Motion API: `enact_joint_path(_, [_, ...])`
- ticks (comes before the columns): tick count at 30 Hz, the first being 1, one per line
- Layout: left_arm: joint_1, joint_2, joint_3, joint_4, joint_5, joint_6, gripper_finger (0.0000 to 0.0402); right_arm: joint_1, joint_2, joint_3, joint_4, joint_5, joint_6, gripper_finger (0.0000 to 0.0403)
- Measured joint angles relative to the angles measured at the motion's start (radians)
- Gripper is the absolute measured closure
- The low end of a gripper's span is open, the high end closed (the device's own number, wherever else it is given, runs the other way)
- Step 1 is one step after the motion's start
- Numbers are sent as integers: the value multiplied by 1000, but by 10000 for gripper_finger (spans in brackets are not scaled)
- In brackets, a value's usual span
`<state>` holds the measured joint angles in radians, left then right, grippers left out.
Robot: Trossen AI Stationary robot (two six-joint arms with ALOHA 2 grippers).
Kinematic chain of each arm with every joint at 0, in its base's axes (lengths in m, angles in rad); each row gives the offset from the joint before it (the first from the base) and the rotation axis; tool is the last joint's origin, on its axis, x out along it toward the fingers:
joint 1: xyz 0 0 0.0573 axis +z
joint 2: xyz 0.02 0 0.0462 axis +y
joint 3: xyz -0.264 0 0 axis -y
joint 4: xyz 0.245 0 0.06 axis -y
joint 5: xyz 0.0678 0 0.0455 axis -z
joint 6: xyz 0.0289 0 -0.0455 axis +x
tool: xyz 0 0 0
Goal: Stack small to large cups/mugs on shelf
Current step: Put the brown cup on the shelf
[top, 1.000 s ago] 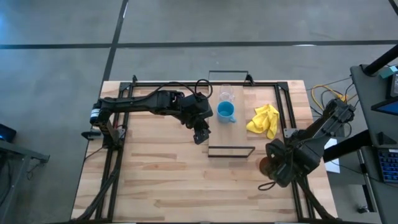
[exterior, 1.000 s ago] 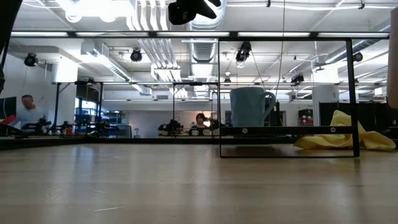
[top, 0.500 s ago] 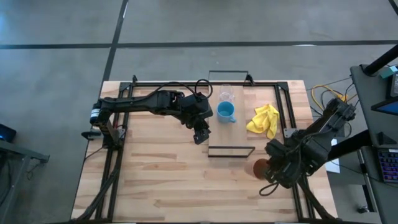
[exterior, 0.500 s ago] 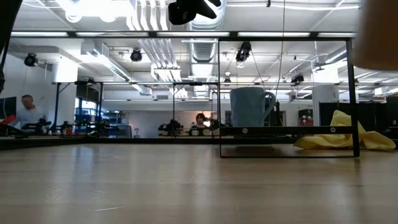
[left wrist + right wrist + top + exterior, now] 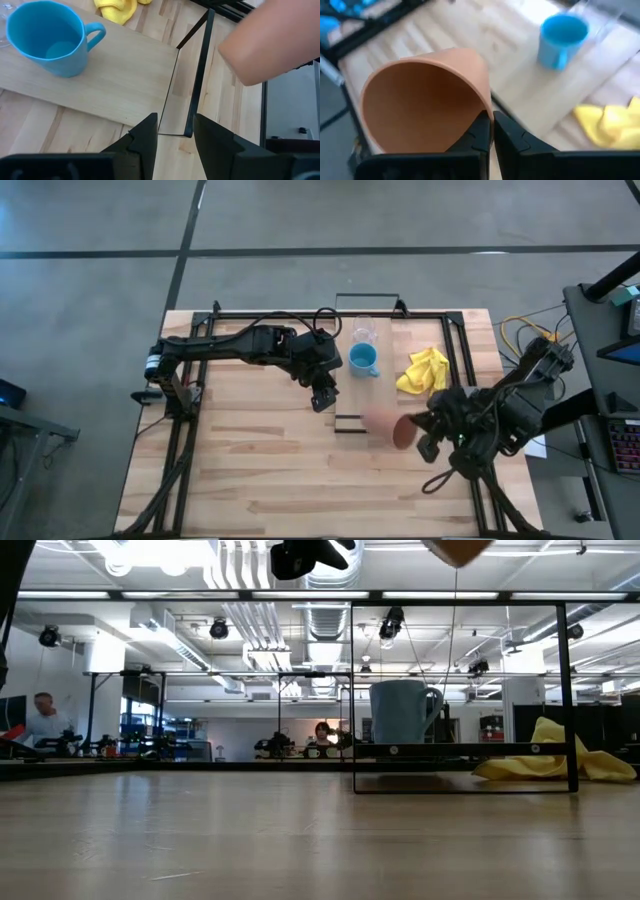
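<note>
The brown-orange cup is in my right gripper, high over the near end of the shelf; it also shows in the low view. The shelf is a light-wood board in a black wire frame. On the board stand the light-blue mug and, beyond it, the tiny clear glass cup. My left gripper hovers open and empty just left of the shelf; its wrist view shows the mug and the brown-orange cup. My right gripper holds the brown-orange cup by its rim wall, one finger inside the mouth and the other outside. The fingers come from the table's right. The cup is lifted clear, tipped on its side, its base toward the table's left.
A yellow cloth lies on the table right of the shelf. Black rails run along the table's left, right and far edges. Bare wood lies between the shelf and the near edge. People sit far off in the room behind.
My right gripper has gone up and toward the table's left and far edge with the brown-orange cup. The cup has risen from low near the table's right edge to high above the shelf's near end. My left arm has kept still.
</note>
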<state>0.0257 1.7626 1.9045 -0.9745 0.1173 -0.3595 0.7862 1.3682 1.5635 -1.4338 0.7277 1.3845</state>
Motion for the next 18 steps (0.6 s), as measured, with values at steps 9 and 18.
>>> enact_joint_path(9, [-1,0,0,0,2,-1,291,-111,0,-1,-50,88,-53,394])
enact_joint_path(18, [-1,0,0,-1,6,-3,291,-292,1,-1,-56,-81,-130,394])
